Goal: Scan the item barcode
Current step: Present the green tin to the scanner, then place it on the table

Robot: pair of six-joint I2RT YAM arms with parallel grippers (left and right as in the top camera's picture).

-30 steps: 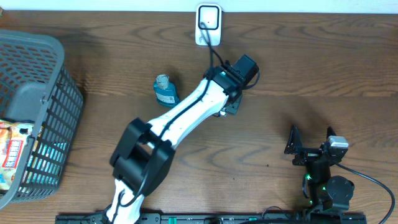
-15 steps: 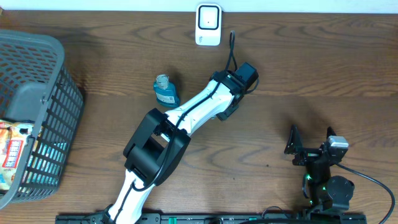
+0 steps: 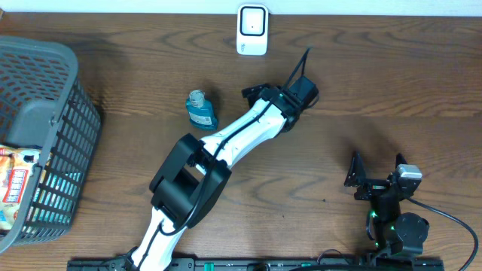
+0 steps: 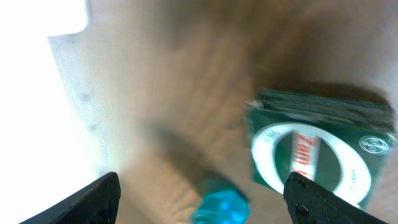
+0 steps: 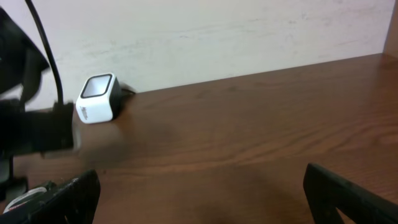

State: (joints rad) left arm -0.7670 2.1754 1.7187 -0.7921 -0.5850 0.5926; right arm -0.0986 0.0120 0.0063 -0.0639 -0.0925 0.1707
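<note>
The item, a flat green packet (image 4: 317, 152) with a white ring on its face, lies on the wood in the blurred left wrist view. In the overhead view the left arm hides it. My left gripper (image 3: 253, 92) (image 4: 202, 182) hovers over the table's middle back with its fingers wide apart and nothing held. The white scanner (image 3: 251, 30) (image 5: 97, 98) stands at the back edge, beyond that gripper. My right gripper (image 3: 375, 175) (image 5: 205, 199) rests open at the front right, away from everything.
A small blue bottle (image 3: 200, 110) (image 4: 221, 202) lies left of the left arm. A grey plastic basket (image 3: 45, 113) holding packets fills the left side. A black cable (image 3: 300, 66) rises from the left wrist. A white wall backs the table.
The left gripper moved toward the scanner and turned, its cable swinging right. Its fingers opened wider. The right arm stayed still.
</note>
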